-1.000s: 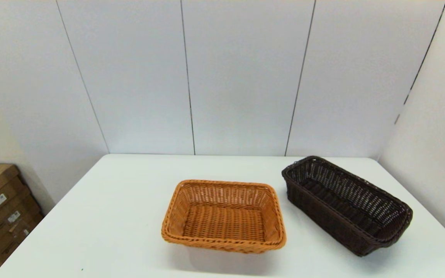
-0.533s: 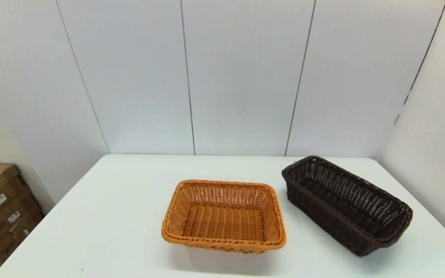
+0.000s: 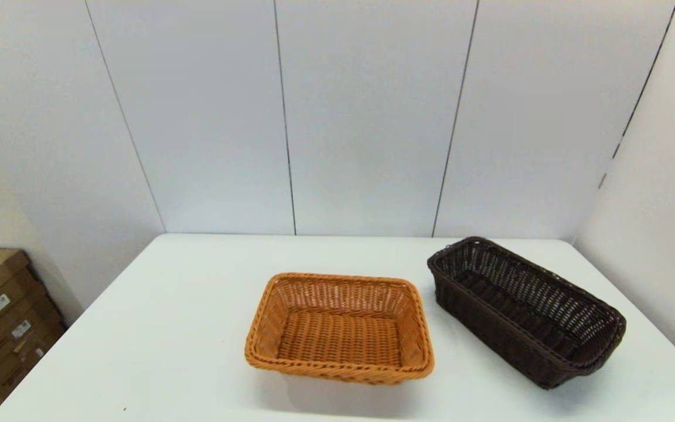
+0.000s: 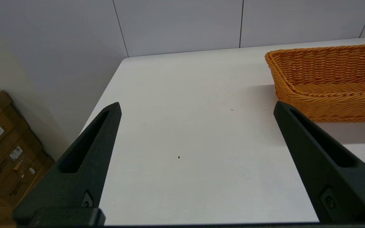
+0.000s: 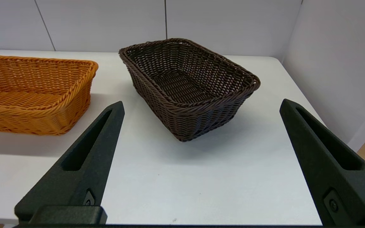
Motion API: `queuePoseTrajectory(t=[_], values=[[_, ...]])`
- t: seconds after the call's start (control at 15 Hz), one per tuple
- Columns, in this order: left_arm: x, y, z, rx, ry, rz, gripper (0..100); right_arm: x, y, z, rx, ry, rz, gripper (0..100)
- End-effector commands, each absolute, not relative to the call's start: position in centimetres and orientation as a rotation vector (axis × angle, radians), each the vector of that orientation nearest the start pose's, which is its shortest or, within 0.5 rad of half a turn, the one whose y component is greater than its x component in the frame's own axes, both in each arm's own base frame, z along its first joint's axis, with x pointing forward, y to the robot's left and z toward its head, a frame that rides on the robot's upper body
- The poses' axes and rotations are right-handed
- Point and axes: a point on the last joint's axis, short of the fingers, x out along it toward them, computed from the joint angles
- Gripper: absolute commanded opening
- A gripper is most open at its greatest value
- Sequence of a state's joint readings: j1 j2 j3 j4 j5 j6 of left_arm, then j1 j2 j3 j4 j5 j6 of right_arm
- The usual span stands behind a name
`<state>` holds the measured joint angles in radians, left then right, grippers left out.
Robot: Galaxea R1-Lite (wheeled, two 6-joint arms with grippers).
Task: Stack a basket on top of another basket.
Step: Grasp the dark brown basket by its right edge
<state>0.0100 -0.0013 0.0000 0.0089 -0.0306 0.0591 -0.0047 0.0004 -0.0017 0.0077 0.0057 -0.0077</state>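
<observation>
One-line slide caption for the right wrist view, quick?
Right gripper open short of the dark brown basket, which sits on the white table beside the orange-tan basket.

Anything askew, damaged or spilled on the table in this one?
Nothing stands out. The orange-tan basket and the dark brown basket both sit upright and empty on the white table, apart from each other; the dark one lies at an angle. Left gripper and right gripper are open, clear of both.
</observation>
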Motion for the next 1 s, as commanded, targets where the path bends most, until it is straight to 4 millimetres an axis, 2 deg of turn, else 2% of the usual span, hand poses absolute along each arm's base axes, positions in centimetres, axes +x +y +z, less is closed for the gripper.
queuePoseTrajectory(t=[0.07,0.73,0.87,1.0], values=[[-2.3,-0.1,7.4,0.06,0.007,-0.02,100,-2.3,0.0,7.5,-0.008,0.008,0.002,100],[-2.3,-0.1,7.4,0.06,0.007,-0.02,100,-2.3,0.1,7.5,-0.051,0.003,0.014,100],[-2.3,-0.1,7.4,0.06,0.009,-0.022,100,-2.5,0.1,8.2,-0.069,-0.019,0.027,100],[-2.3,-0.1,7.4,0.06,0.007,-0.02,100,-3.0,0.2,9.7,-0.066,-0.064,0.095,100]])
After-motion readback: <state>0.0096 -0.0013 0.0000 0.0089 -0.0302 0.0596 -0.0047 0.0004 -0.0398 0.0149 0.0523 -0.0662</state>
